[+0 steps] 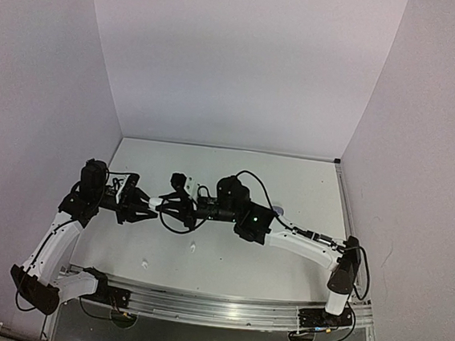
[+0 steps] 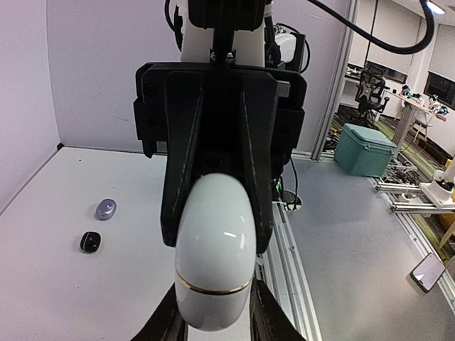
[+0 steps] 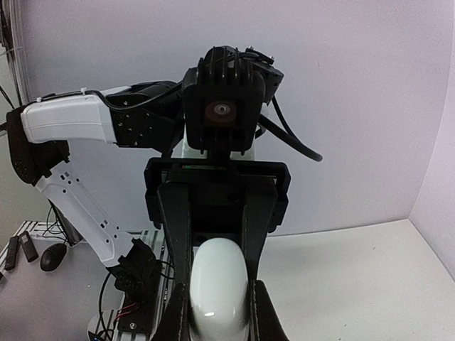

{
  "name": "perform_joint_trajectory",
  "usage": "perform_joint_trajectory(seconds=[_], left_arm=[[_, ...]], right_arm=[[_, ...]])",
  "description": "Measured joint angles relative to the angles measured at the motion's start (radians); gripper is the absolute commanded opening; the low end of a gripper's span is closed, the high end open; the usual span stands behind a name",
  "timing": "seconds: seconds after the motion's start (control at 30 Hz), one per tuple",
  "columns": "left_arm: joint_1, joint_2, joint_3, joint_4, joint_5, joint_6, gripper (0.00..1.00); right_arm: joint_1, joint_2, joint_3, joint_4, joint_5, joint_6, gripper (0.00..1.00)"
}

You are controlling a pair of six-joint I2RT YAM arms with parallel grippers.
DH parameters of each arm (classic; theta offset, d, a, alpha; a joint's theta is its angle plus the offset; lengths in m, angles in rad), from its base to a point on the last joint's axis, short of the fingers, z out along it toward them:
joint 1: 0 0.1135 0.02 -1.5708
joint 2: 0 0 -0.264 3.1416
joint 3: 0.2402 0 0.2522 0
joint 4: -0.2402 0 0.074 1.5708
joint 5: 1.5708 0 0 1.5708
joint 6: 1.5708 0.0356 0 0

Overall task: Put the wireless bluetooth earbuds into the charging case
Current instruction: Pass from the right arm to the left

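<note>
I see 3 white walls (image 1: 238, 59) round my white table (image 1: 234, 268), with a metal rail (image 1: 214, 306) along its near edge. Beyond, a teal box (image 2: 364, 149) sits on a grey tabletop near an office chair (image 2: 370, 89). Elsewhere lies 1 black mouse (image 3: 52, 257).

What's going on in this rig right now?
Both arms hold one white charging case in the air between them. The left tool is shut on one end and the right tool on the other. The case's gold seam looks closed, and neither tool holds an earbud. Two tiny white specks, likely earbuds, lie on the table below. A small grey item and a small black item lie off to one side.
</note>
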State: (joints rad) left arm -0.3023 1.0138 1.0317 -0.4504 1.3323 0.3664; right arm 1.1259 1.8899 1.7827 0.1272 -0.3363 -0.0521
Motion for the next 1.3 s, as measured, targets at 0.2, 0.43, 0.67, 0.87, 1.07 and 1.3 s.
perform_joint_trajectory(seconds=[0.2, 0.43, 0.67, 0.87, 1.07, 1.3], left_arm=[[0.0, 0.0, 0.0, 0.0, 0.0, -0.001, 0.28], [0.0, 0.0, 0.0, 0.008, -0.002, -0.008, 0.26], [0.0, 0.0, 0.0, 0.009, -0.006, -0.009, 0.26], [0.0, 0.0, 0.0, 0.015, -0.006, -0.016, 0.29], [0.0, 0.001, 0.0, 0.015, -0.006, -0.016, 0.22], [0.0, 0.001, 0.0, 0.015, -0.007, -0.007, 0.01]], right_arm=[[-0.003, -0.001, -0.007, 0.0, -0.001, 0.002, 0.0], [-0.003, -0.001, -0.007, 0.001, -0.007, 0.008, 0.0], [-0.004, -0.001, -0.007, 0.0, -0.008, 0.011, 0.0], [-0.004, -0.001, -0.007, -0.007, -0.005, 0.011, 0.0], [-0.004, -0.001, -0.007, -0.016, -0.007, 0.011, 0.0], [-0.004, -0.001, -0.007, -0.016, -0.008, 0.016, 0.0]])
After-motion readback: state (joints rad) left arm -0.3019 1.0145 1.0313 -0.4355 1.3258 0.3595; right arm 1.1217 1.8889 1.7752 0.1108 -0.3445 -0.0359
